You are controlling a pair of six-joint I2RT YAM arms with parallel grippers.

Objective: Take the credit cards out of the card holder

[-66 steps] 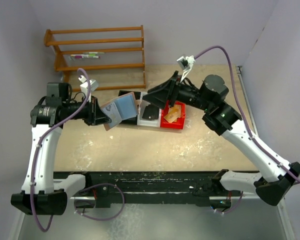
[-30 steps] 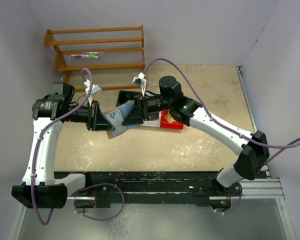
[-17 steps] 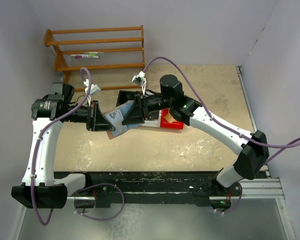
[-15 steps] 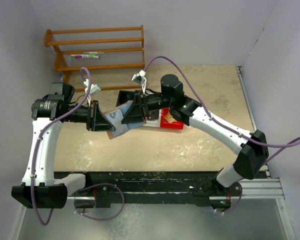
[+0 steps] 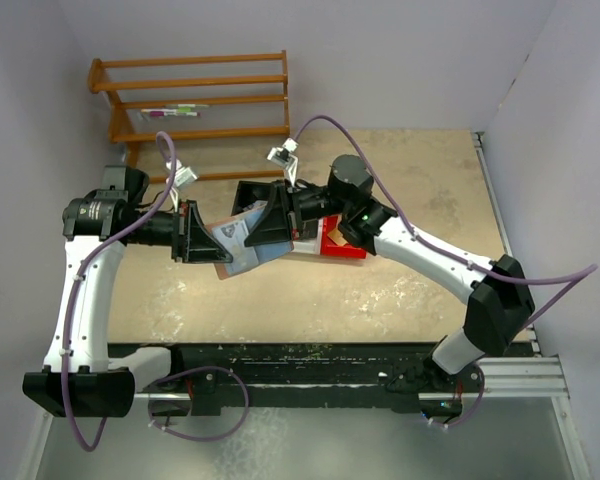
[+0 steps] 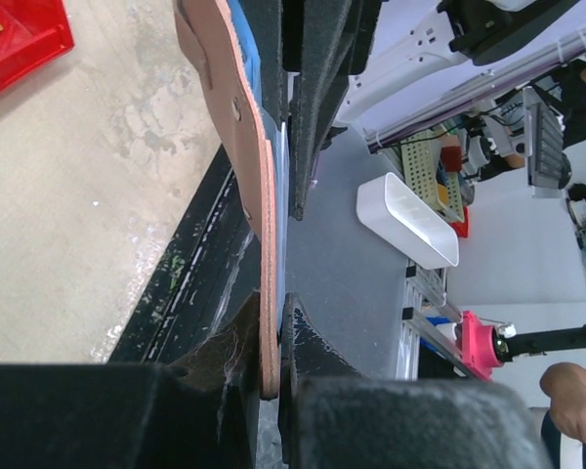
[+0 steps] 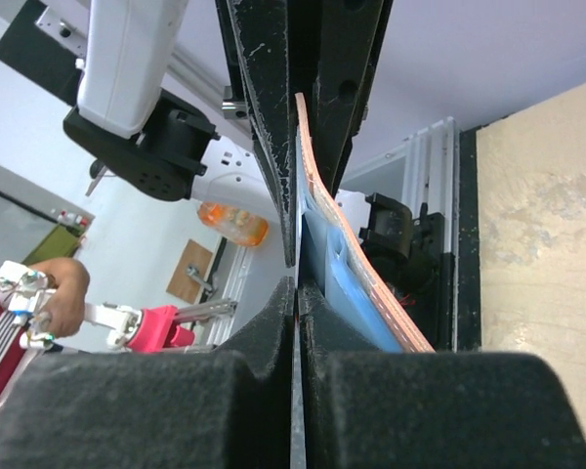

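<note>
Left end effector (image 5: 198, 232) was clenched on the card holder (image 5: 236, 243) and held it up off the worktop (image 5: 380, 290), near the middle. In the left wrist view, its two black fingers (image 6: 176, 410) pinched the near end of the holder. The holder showed only its thin side there. Its pinkish-brown outside was on the left and its light blue lining was on the right.

The right end effector (image 5: 265, 224) reached in from the other side and pointed at the left one. The two end effectors were close, with the holder stretched between them. The holder was bent a little, not flat.

In the right wrist view, the right fingers (image 7: 254, 391) were squeezed almost fully together. Something very thin and pale was caught between them, right beside the blue lining. It may have been a credit card (image 7: 293, 278), but it showed only its edge, so I could not be sure.

A red bin (image 5: 346, 245) sat on the worktop, just behind the right end effector. A wooden rack (image 5: 195, 110) stood at the far left, by the back wall.
</note>
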